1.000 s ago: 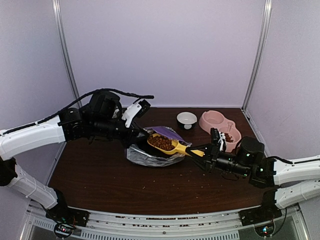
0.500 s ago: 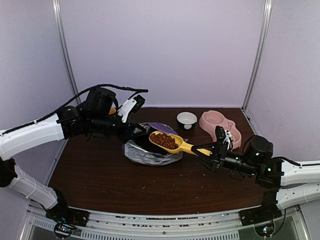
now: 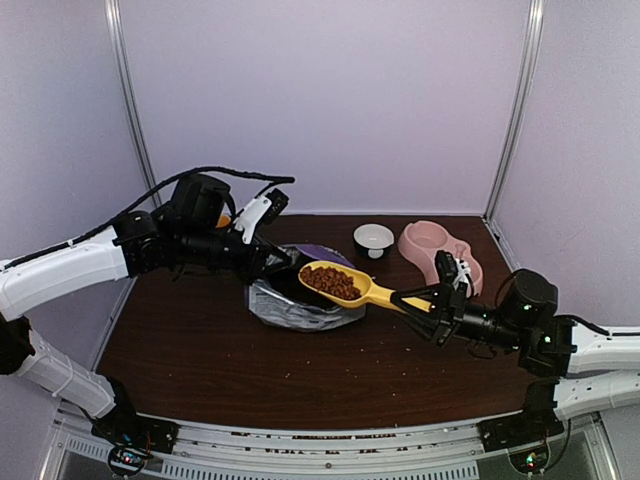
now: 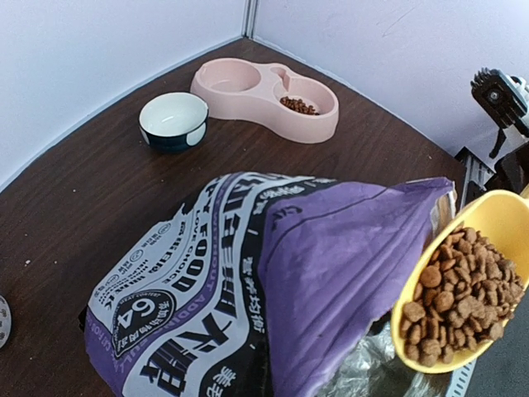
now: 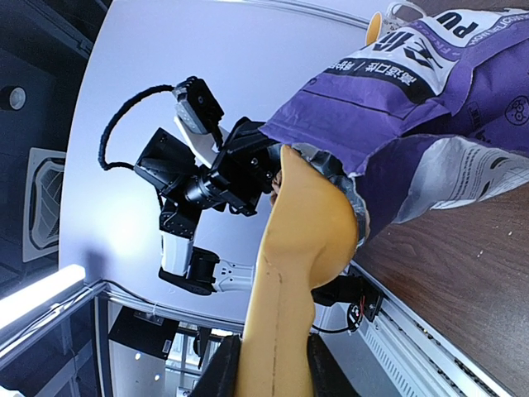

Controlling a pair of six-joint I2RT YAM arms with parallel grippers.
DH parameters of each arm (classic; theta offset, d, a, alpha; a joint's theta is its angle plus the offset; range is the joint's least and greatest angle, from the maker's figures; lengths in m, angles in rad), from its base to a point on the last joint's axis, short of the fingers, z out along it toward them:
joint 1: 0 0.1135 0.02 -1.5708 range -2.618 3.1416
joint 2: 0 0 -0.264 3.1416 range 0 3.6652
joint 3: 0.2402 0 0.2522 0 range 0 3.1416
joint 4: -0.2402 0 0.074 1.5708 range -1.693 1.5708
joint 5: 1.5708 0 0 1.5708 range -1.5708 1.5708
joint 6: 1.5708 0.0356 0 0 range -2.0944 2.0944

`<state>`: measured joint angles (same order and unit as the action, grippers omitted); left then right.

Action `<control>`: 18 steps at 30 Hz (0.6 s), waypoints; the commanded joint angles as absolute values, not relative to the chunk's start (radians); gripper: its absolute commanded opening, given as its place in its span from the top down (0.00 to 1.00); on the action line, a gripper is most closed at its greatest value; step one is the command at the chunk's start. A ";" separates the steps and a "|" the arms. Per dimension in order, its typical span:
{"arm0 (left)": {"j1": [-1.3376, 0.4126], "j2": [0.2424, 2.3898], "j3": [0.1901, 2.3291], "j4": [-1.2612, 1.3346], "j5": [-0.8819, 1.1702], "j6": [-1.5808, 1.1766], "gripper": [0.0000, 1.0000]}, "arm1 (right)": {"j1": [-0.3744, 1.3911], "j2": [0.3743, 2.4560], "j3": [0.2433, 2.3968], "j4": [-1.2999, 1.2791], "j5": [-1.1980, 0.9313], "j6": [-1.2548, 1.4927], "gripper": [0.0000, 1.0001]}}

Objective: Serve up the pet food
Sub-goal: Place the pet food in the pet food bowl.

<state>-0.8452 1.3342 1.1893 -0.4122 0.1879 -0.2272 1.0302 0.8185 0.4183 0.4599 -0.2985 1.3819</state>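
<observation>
The purple pet food bag lies open mid-table; it fills the left wrist view and shows in the right wrist view. My left gripper is at the bag's back rim and seems shut on it; its fingers are hidden in its own view. My right gripper is shut on the handle of a yellow scoop, seen from below in the right wrist view. The scoop is heaped with brown kibble and hangs above the bag's right edge.
A pink double bowl stands at the back right, with some kibble in its right-hand compartment. A small white bowl stands left of it. Loose crumbs dot the brown table.
My right gripper has drawn back to the right, lifting the filled scoop up and out of the bag's mouth. The left arm has shifted slightly back and left, still at the bag.
</observation>
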 commanded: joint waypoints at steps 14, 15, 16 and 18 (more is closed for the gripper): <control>-0.816 1.327 1.207 -0.373 0.186 -0.226 1.00 | 0.881 0.713 0.341 0.679 -0.280 1.452 1.00; -0.816 1.327 1.207 -0.373 0.185 -0.226 1.00 | 0.866 0.709 0.336 0.688 -0.274 1.455 1.00; -0.816 1.326 1.207 -0.373 0.185 -0.226 1.00 | 0.850 0.705 0.331 0.692 -0.271 1.455 1.00; -0.816 1.324 1.207 -0.374 0.184 -0.224 1.00 | 0.820 0.696 0.319 0.708 -0.266 1.462 1.00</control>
